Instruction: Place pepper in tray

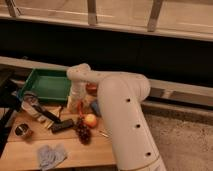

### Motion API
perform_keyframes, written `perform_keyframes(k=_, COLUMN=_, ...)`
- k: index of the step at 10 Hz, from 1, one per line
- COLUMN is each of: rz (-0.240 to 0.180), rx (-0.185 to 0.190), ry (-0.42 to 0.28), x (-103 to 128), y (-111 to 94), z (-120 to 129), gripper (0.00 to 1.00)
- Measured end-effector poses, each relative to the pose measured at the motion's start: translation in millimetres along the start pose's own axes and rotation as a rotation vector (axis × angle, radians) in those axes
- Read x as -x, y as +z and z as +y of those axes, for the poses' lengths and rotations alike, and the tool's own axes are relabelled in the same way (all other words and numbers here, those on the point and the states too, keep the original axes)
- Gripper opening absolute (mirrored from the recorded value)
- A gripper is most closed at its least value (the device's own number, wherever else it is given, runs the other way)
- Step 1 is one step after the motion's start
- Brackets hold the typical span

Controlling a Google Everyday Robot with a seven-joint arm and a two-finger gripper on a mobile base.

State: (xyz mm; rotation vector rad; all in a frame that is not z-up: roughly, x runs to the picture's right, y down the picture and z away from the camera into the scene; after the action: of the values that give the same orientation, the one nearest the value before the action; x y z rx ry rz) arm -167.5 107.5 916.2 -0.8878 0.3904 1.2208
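The green tray lies at the back left of the wooden table. My white arm reaches over from the right and bends down just right of the tray's right rim. The gripper points down at the table there. A slim red-orange pepper shows right at the gripper's lower end, partly hidden by it. I cannot tell whether the pepper is held or lies on the table. The pepper is outside the tray, close to its front right corner.
A round orange-yellow fruit and a dark grape bunch lie in front of the gripper. A black bar, a small tin, a grey cloth and a long utensil with a black handle lie to the left. An orange bowl sits behind the arm.
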Motion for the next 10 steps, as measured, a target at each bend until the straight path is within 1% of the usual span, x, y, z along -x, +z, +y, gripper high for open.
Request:
perform_keyframes(k=1, rz=0.0, rx=0.0, ry=-0.003, x=0, y=0, z=2, gripper=0.44)
perform_keyframes(k=3, rz=-0.001, rx=-0.005, ry=0.003, x=0, y=-5, z=-3, gripper=0.22)
perform_keyframes(k=5, rz=0.0, rx=0.001, ry=-0.003, x=0, y=-3, z=2, gripper=0.04)
perform_keyframes(k=6, rz=-0.004, rx=-0.003, ry=-0.001, x=-2, y=-5, z=-2, gripper=0.0)
perform_keyframes(k=7, rz=-0.038, rx=-0.004, ry=0.009, x=0, y=-12, z=-6, gripper=0.0)
perform_keyframes(k=8, rz=-0.06, rx=-0.009, ry=0.016, x=1, y=-21, z=-6, gripper=0.0)
perform_keyframes(k=9, rz=-0.085, rx=-0.021, ry=0.024, x=3, y=-35, z=-4, gripper=0.0)
perform_keyframes(k=10, rz=-0.116, rx=-0.037, ry=0.04, x=7, y=-53, z=-4, gripper=0.0)
